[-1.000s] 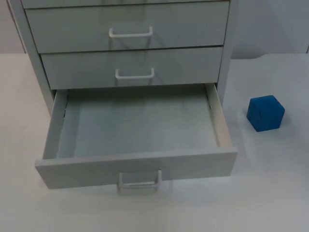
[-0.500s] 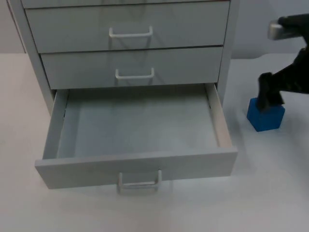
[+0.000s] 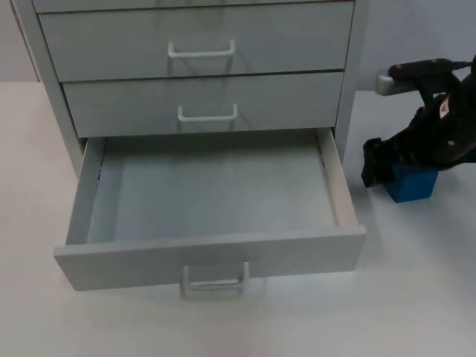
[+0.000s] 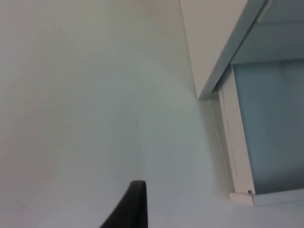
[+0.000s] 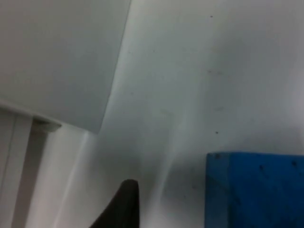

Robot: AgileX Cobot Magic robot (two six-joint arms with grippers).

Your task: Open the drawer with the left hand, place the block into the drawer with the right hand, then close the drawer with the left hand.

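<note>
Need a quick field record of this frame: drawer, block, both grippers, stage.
drawer: bottom drawer of the grey cabinet pulled open, nothing inside
block: blue cube on the white table, right of the drawer
right gripper: down over the block, not lifted
left gripper: fingertip above the table beside the cabinet, waiting
stage: drawer open, block not placed

**White tabletop and grey wall**

A plain white tabletop (image 3: 416,297) spreads across the scene, smooth and matte, with a few tiny dark specks visible close up. Behind it stands a grey partition wall (image 3: 416,37), meeting the tabletop's far edge. Soft shadows fall across the white surface.
</note>
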